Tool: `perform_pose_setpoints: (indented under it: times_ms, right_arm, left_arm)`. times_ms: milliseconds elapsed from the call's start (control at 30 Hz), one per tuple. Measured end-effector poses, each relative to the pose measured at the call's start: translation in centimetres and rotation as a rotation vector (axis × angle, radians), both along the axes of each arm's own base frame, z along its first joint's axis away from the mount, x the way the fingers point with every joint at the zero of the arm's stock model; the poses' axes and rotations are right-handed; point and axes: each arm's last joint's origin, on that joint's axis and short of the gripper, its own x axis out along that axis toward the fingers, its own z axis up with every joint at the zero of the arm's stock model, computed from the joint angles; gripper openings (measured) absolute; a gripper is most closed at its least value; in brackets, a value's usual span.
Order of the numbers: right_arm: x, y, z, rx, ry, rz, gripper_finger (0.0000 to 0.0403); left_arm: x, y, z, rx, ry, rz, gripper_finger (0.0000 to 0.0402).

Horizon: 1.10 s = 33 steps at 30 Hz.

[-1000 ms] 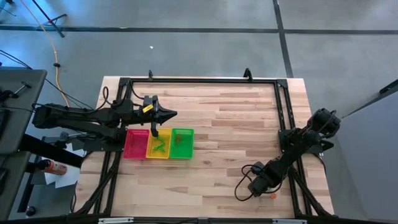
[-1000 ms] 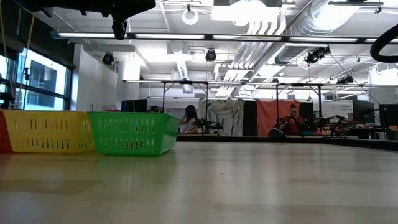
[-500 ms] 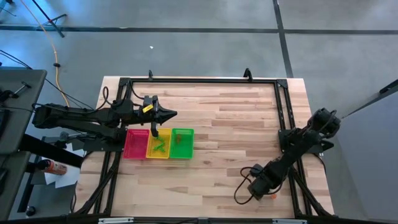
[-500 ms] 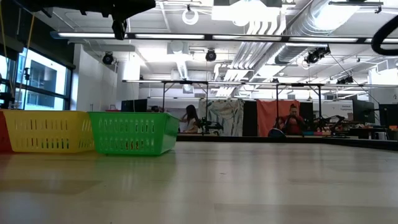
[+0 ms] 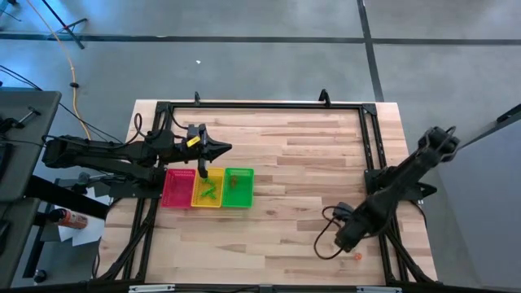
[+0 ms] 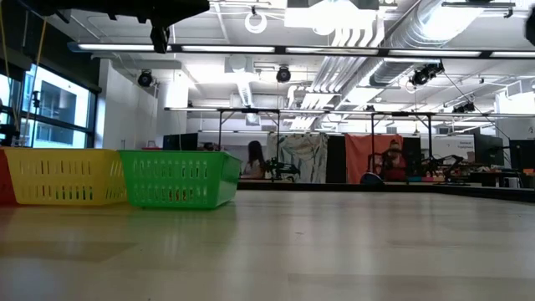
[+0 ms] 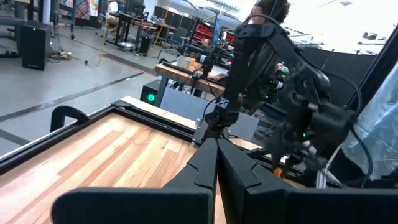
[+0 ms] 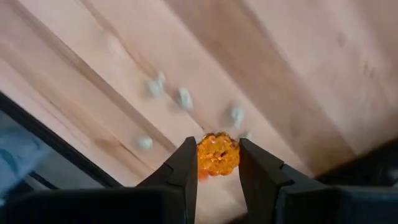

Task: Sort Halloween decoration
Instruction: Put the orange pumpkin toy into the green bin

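The right hand (image 8: 217, 163) is working low over the table (image 5: 309, 155) near its 5 o'clock corner, and its two fingers (image 8: 181, 167) are lifting a small orange trinket (image 8: 217, 155), one piece of the Halloween decoration. In the right wrist view the trinket is sitting squarely between the fingers, touching both, so the hand is gripping it; it is already lifted clear of the wood. Several pale grey trinkets (image 8: 184, 98) are lying loose on the boards just beyond it. From above, an orange speck (image 5: 356, 255) is showing just beside that hand.

The orange piece is looking knobbly and rounded, probably hard moulded plastic: very light, stiff, not fragile, but small enough to squirt out sideways if it is pinched off-centre. Taking it across its widest part, as the fingers are doing, seems the safest hold. The grey bits are smaller still and flatter, so they may be harder to get under.

The left hand (image 5: 202, 172) is hanging at about 9 o'clock, fully closed, over the yellow tray (image 5: 207, 201), which is standing in a touching row between the red tray (image 5: 177, 189) and the green tray (image 5: 238, 203). Green pieces (image 5: 209, 190) are already lying in the yellow tray.
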Motion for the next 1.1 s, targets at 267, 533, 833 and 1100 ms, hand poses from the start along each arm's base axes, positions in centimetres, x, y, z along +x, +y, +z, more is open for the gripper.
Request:
perform_pose_setpoints:
  times_ms: [267,533,833,1100]
  right_arm:
    - [1.4,-2.5,2.5,-0.118,-0.343,0.017,0.0085]
    - [6.7,-5.4,3.7,-0.294,-0.703,0.232,0.0085]
    - [12.0,-11.3,8.1,-0.562,-1.204,0.247,0.0085]
    - [13.1,-14.8,11.0,-0.658,-1.490,0.231,0.0085]
  left_arm:
    - [0.0,0.0,0.0,-0.045,-0.010,0.000,0.0000]
    - [0.0,0.0,0.1,-0.101,-0.027,-0.001,0.0000]
    - [0.0,0.0,0.3,-0.101,-0.047,-0.002,0.0000]
    - [0.0,-0.2,0.3,0.060,-0.023,-0.060,0.0000]
